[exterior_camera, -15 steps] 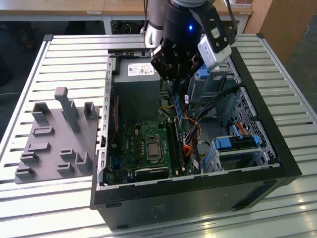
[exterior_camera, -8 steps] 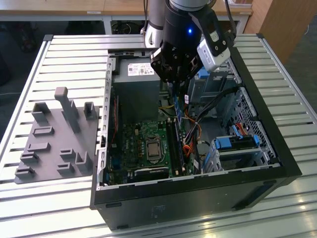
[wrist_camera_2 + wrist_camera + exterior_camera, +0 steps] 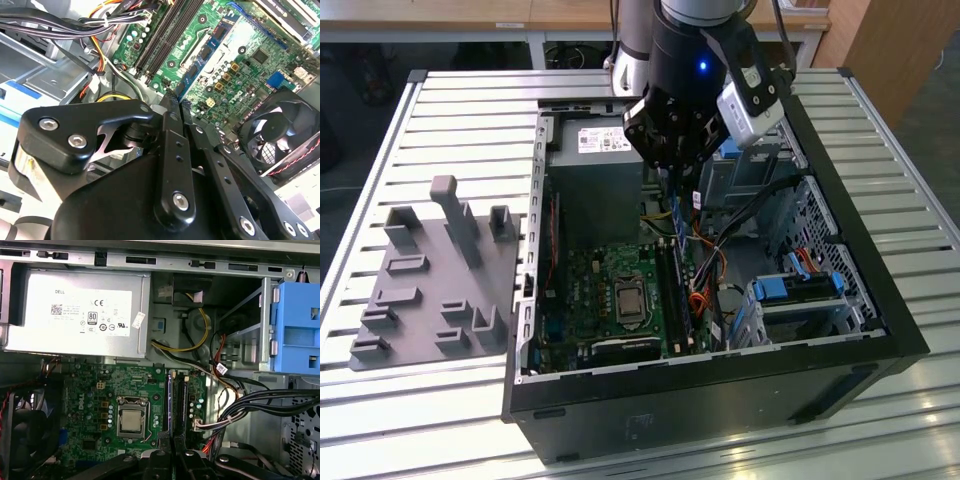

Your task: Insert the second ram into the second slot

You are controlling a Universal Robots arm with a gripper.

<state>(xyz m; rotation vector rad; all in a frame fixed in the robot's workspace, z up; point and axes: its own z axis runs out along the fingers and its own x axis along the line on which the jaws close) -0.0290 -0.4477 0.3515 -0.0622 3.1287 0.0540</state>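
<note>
Since your fingers [image 3: 169, 125] look clamped on the second ram [image 3: 195, 70], note its long axis parallels the memory slots [image 3: 162, 37], just beside and below the fingers.

The open computer case [image 3: 210, 260] carries a silver power supply [image 3: 75, 310] with a white label, set against one wall. Just beside it lies the green motherboard [image 3: 90, 390], and the processor socket [image 3: 132, 420] sits near the middle of the board. Between the socket and the board's cable-side edge run long memory slots [image 3: 180, 400]. A thin bluish stick [image 3: 168, 400] is held in the gripper above the board. Black cables [image 3: 270, 400] pass below a blue drive bay [image 3: 300, 320] at a corner of the case. The gripper [image 3: 173, 447] hangs over the ends of the slots.
</note>
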